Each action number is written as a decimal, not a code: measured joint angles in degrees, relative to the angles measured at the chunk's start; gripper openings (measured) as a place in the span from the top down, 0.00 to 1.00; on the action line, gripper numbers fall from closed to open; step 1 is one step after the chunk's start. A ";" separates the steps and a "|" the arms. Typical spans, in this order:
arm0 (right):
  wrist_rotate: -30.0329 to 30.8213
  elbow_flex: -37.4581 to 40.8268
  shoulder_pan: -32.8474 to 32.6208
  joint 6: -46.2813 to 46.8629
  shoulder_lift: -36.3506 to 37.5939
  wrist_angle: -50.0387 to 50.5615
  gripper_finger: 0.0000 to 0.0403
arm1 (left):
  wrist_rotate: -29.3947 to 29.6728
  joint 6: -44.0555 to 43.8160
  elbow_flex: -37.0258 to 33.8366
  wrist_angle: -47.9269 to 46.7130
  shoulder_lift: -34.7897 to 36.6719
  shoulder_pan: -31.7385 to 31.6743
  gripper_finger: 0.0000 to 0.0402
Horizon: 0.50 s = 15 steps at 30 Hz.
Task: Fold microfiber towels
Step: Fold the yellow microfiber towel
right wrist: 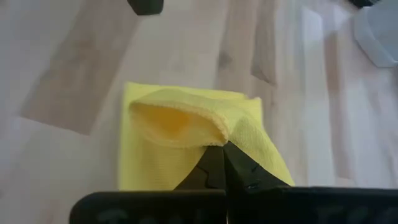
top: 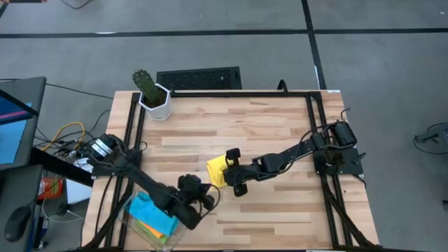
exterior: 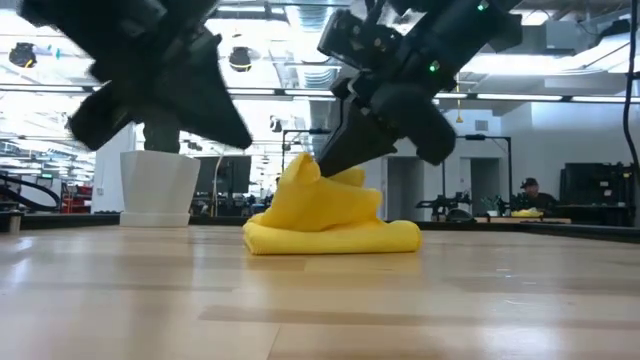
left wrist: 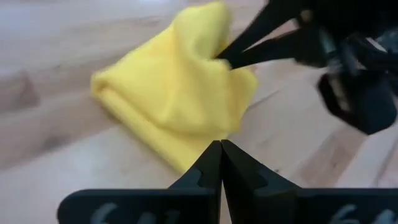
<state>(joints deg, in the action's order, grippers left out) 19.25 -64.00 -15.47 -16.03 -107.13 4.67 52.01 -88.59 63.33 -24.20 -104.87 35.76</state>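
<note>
My right arm is reaching left across the table [top: 280,133], right gripper [right wrist: 217,152] pinching a raised fold of the yellow towel [exterior: 330,215] mid-table. Left gripper [left wrist: 221,155] is hovering just near of it, fingers together, empty. Bare wood lying far and right of the towel.

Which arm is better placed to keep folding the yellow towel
Probably the right. The right gripper is already shut on a raised fold of the yellow towel and can carry it over. The left gripper is shut on nothing, just short of the towel's near edge.
</note>
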 joint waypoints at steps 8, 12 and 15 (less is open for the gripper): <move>2.14 -0.65 1.17 0.06 0.00 -0.20 0.98 | 2.12 -5.73 -0.17 8.25 -6.20 1.33 1.00; 2.42 -1.97 3.52 1.72 0.00 -0.62 0.98 | 2.28 -5.37 -0.17 11.14 -8.46 0.22 1.00; 4.88 -2.07 4.33 6.77 0.00 -0.55 0.98 | 1.62 -5.48 -0.20 11.51 -9.37 -0.62 1.00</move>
<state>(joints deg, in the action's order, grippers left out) 24.13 -66.07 -11.14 -9.26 -107.13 4.12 53.63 -94.07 63.13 -12.69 -114.24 35.15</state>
